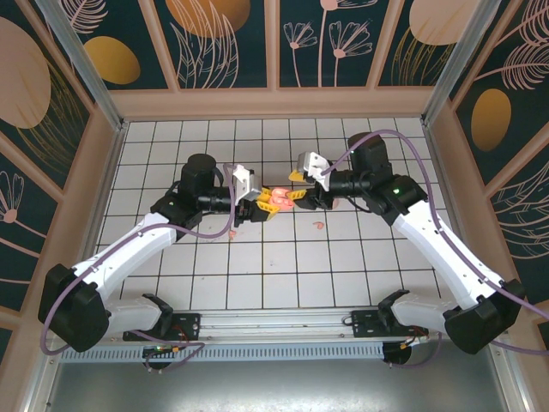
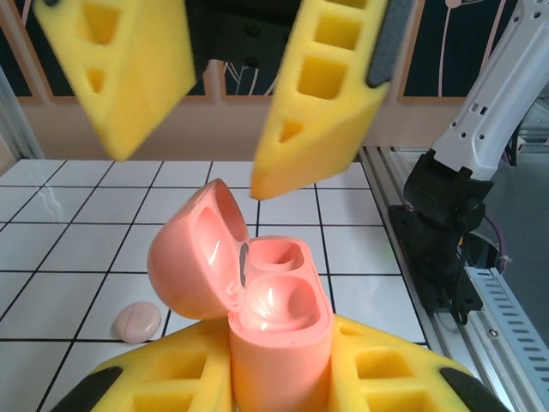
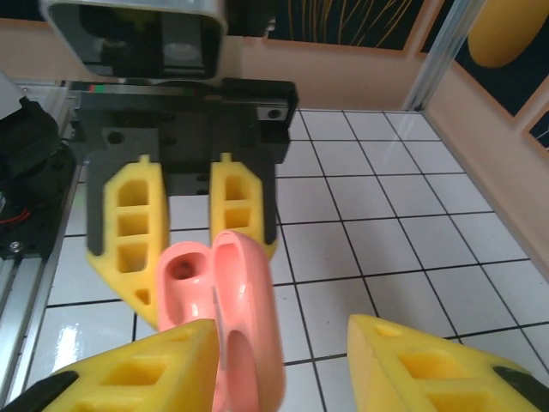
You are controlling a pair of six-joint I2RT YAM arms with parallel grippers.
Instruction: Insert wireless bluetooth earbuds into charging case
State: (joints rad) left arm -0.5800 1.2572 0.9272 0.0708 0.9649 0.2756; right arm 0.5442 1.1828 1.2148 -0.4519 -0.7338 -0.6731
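Note:
The pink charging case (image 2: 279,343) stands upright in my left gripper (image 2: 279,339), which is shut on its lower body. Its lid (image 2: 193,257) is swung open to the left, and both wells (image 2: 279,300) look empty. My right gripper (image 3: 279,330) is open just above the case, with the open lid (image 3: 249,318) next to its left finger (image 3: 129,369) and a wide gap to the other finger. In the top view the two grippers meet at mid-table around the case (image 1: 277,202). Two tiny pink earbuds lie on the tiles, one (image 1: 319,225) right of the case and one (image 1: 232,232) to its left.
A small pale-pink rounded piece (image 2: 137,322) lies on the white tiles close to the case. The right arm's base (image 2: 446,240) and a metal rail (image 2: 515,318) run along the near edge. Wooden walls (image 1: 274,103) enclose the tiled floor.

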